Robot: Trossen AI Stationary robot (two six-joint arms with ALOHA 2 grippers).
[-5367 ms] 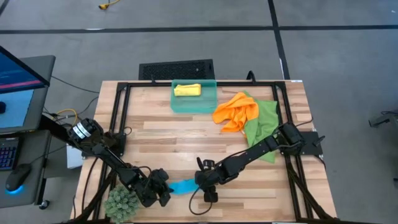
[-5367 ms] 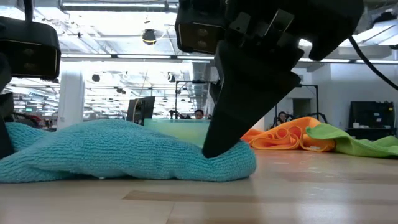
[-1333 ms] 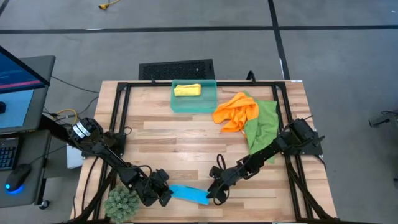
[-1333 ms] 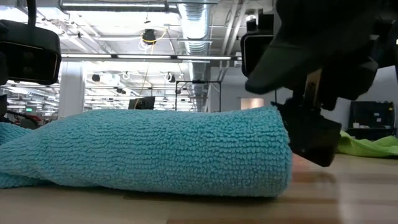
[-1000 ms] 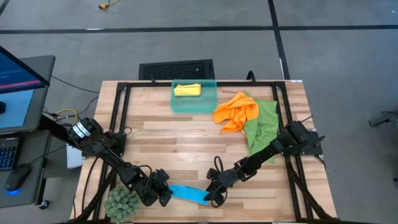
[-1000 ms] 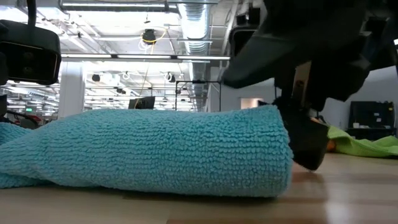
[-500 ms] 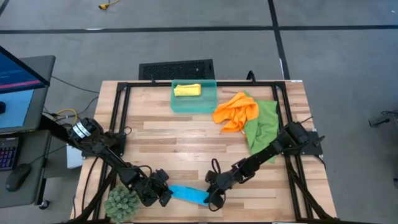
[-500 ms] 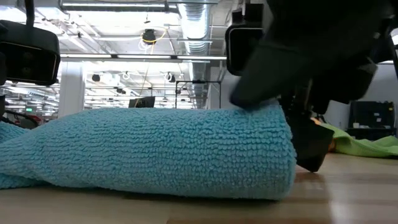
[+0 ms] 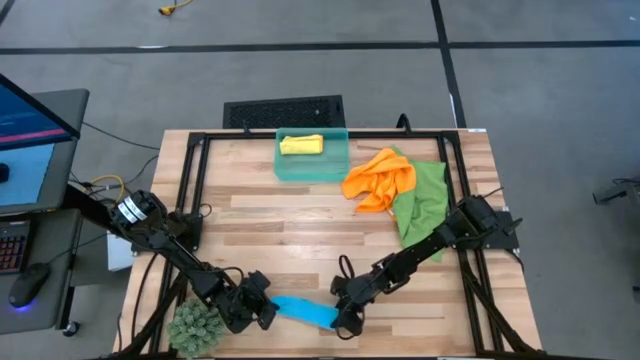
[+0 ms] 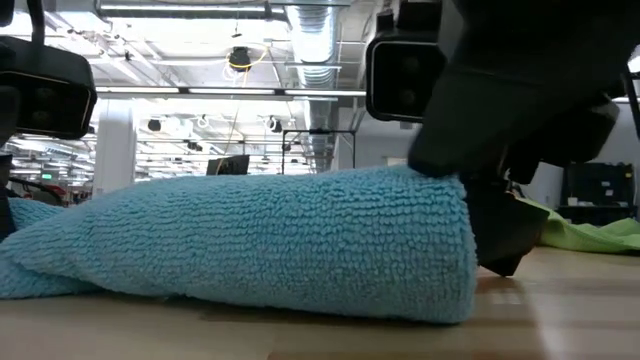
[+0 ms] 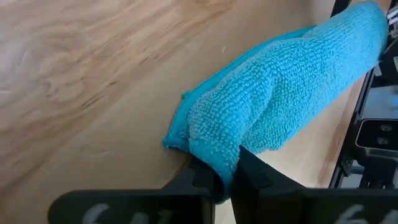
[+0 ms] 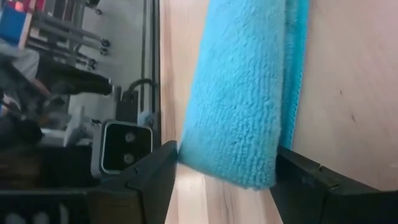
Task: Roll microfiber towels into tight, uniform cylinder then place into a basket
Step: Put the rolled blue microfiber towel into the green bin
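**Blue roll pinned at both ends near the front edge of the bench**

Since the earliest frames the blue towel [image 9: 303, 311] has gone from a loose, flattened lump to a fuller cylinder, and the right hand [image 9: 343, 321] has shifted from lying over it to its right-hand end; in the last second the roll's end has lifted slightly in the low view.

The roll lies near the bench's [image 9: 280, 230] front edge, its long axis running left to right with a slight tilt, between the two hands. The left hand [image 9: 262, 312] is closed on the roll's left end: the left wrist view shows its dark fingers [image 11: 205, 180] pinched on a corner of the cloth. The right hand's jaws stand wide, one on each side of the roll's other end, as the right wrist view shows; whether they press on it I cannot tell.

The teal basket [image 9: 312, 168] sits at the far edge of the bench, well apart from the roll, with a rolled yellow towel [image 9: 301, 145] already in it. The orange towel [image 9: 380, 178] and green towel [image 9: 424, 200] lie crumpled together beside the basket, on the right arm's side.

The move to the basket likely turns on this: the basket lies straight beyond the roll, across its long axis, and both hands are equally close, one at each end. A one-ended lift may let the roll sag open.
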